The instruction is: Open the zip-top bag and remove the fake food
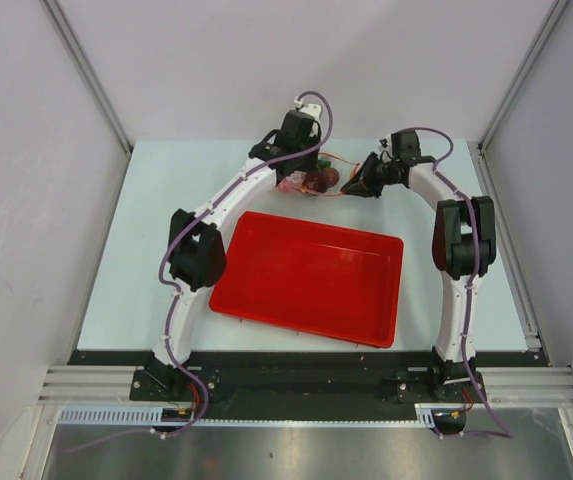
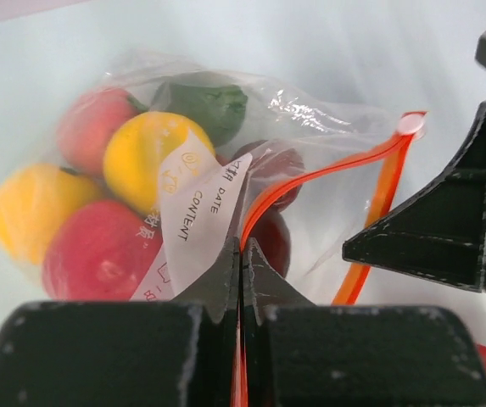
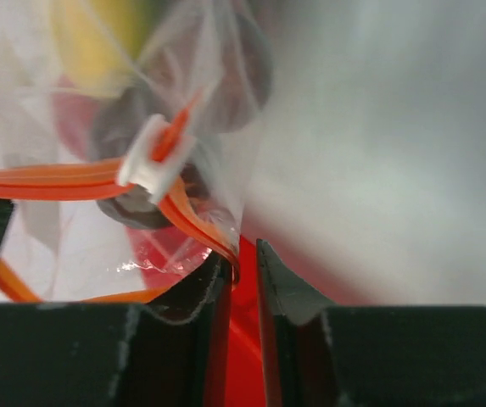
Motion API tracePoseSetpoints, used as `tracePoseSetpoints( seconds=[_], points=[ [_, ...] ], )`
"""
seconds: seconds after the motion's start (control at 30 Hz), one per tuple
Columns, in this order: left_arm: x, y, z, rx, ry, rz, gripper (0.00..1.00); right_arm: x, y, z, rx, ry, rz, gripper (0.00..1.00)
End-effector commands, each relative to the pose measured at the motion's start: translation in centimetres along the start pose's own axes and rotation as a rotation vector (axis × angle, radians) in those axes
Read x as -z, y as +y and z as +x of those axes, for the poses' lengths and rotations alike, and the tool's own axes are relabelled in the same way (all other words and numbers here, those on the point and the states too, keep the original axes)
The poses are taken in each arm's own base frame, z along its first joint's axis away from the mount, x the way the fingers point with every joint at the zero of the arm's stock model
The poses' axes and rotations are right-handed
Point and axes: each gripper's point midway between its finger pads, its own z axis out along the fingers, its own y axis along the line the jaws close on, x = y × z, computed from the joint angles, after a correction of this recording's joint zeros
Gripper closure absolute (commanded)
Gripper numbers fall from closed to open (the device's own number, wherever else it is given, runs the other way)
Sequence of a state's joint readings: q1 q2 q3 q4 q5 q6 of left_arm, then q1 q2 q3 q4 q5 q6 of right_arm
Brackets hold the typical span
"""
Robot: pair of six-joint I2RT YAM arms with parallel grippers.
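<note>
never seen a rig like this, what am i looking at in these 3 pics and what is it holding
A robot's left arm and right arm are bolted to the near edge of a table, each ending in a two-finger gripper. The wide picture comes from a fixed camera above and behind them; the other two from a camera on each wrist, so the black shapes at the bottom are that arm's own fingers. On the table sits a red tray; beyond it is a zip-top bag of fake food: toy fruit in yellow, red, green and maroon. The left gripper is shut on the bag's orange zip strip. The right gripper has that strip between its fingers, but a gap shows, so a firm pinch is unclear.
</note>
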State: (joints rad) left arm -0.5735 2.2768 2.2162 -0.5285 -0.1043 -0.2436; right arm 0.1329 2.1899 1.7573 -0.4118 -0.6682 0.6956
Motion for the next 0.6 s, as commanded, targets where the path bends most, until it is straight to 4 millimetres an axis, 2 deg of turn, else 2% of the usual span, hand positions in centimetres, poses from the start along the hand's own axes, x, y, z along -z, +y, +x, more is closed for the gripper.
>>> tracePoseSetpoints(
  seconds=[0.0, 0.13, 0.17, 0.27, 0.47, 0.57],
  points=[
    [3.1, -2.7, -4.8, 0.115, -0.109, 0.117, 1.00, 3.3, 1.2, 0.2, 0.111, -0.010, 0.070, 0.69],
    [2.9, -3.6, -4.4, 0.163, -0.092, 0.167, 1.00, 5.5, 2.6, 0.7, 0.216, -0.054, 0.123, 0.55],
    [2.9, -3.8, -4.4, 0.169, -0.089, 0.173, 1.00, 6.6, 4.1, 0.8, 0.250, -0.084, 0.112, 0.53],
    [3.0, -4.2, -4.5, 0.179, -0.087, 0.191, 1.00, 7.1, 5.4, 0.8, 0.289, -0.120, 0.084, 0.46],
    [3.0, -4.7, -4.1, 0.235, -0.058, 0.232, 1.00, 4.9, 7.1, 0.3, 0.290, -0.105, -0.031, 0.44],
    [3.0, -5.2, -3.8, 0.273, -0.040, 0.258, 1.00, 2.9, 6.5, 0.5, 0.275, -0.073, -0.053, 0.45]
  ],
)
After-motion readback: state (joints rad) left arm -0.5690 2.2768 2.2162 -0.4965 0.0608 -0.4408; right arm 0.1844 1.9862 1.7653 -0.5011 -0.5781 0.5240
